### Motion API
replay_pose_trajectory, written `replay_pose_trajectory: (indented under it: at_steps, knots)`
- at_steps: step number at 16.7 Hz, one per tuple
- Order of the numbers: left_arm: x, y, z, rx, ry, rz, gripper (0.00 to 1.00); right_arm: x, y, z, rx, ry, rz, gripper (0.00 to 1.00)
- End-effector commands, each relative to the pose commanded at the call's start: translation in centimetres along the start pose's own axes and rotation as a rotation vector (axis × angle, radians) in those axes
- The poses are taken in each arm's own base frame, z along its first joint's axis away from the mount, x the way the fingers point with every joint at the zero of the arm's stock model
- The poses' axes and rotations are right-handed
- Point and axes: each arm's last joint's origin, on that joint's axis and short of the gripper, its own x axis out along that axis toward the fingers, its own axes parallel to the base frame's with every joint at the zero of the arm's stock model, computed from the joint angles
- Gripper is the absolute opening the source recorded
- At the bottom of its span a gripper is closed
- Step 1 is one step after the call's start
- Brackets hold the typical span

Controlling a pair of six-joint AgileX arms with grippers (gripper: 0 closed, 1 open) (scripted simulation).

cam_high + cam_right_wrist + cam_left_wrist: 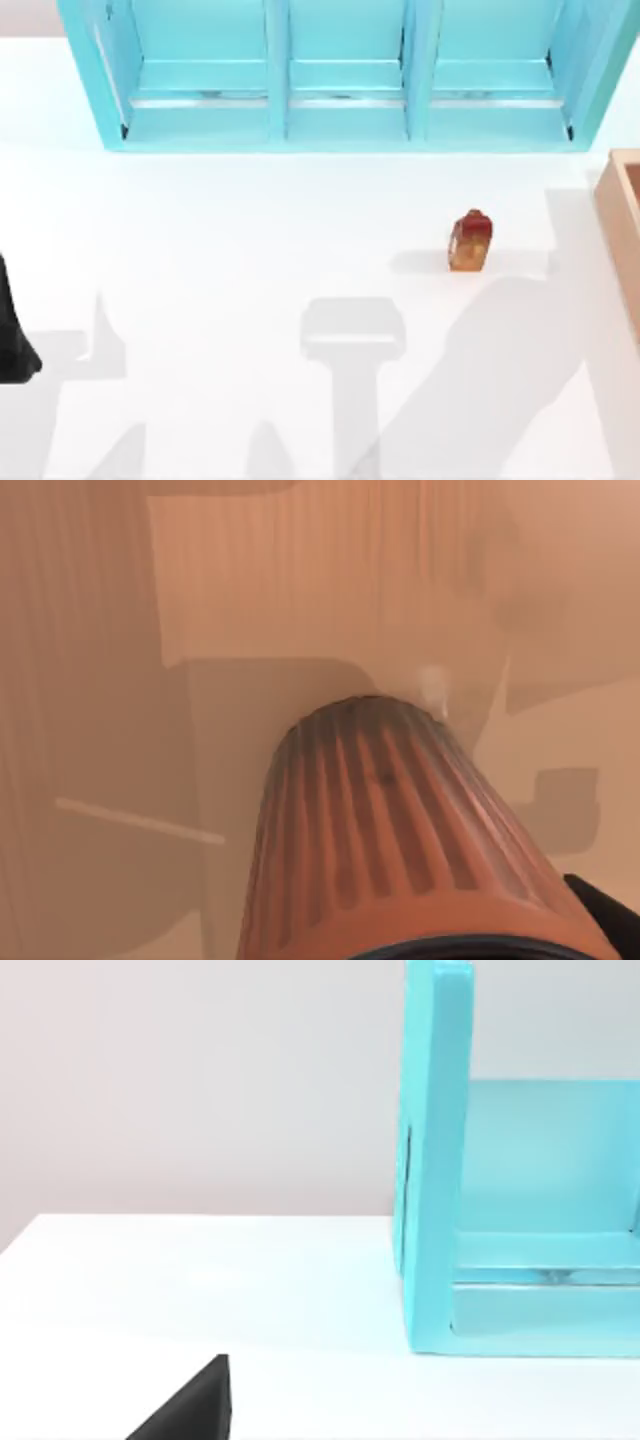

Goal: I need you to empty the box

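Well, the box (pixel 622 215) sits at the right edge of the table (pixel 250 230), and my right gripper is down inside it, because the right wrist view looks at the box's reddish-brown floor (pixel 100 680) all around the jaws. Right in front of those jaws, very close, lies a round orange thing with ribs (pixel 400 830) running along its side. A small dark bit (pixel 605 910) next to it may be part of the gripper, but I cannot tell if the jaws are open, closed or holding it. I think the ribbed thing is stiff and light, and the ribs should help it not slip. It is round, so it could roll away if pushed from one side. The best place to take hold looks like the middle of its ribbed side, with one jaw on each side. The box itself looks thick, hard and heavy, so I would leave it where it is and lift things out of it. A little brown bottle (pixel 470 241) stands out on the table, well away from the jaws and outside the box. My left arm (pixel 12 340) waits at the table's left edge, far from the blue shelf (pixel 340 70), and I cannot tell if its gripper (pixel 190 1410) is open or closed.
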Motion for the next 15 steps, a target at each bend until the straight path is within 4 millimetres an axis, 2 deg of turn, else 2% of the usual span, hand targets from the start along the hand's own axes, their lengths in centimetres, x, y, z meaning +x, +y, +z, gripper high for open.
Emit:
replay_pose_trajectory:
  at_steps: [3, 5, 8, 12, 15]
  knots:
    - [0.0, 0.0, 0.0, 0.0, 0.0, 0.0, 1.0, -0.4, 0.0, 0.1, 0.001, -0.001, 0.0, 0.0]
    - [0.0, 0.0, 0.0, 0.0, 0.0, 0.0, 1.0, -1.9, -0.1, 0.5, -0.001, -0.003, -0.001, 0.0]
    - [0.0, 0.0, 0.0, 0.0, 0.0, 0.0, 1.0, -5.8, -0.2, 1.0, -0.002, 0.0, 0.002, 0.0]
    - [0.0, 0.0, 0.0, 0.0, 0.0, 0.0, 1.0, -11.2, -0.1, 0.4, 0.0, 0.008, 0.004, 0.0]
    - [0.0, 0.0, 0.0, 0.0, 0.0, 0.0, 1.0, -13.0, 0.1, 0.1, 0.001, -0.002, 0.0, 0.0]
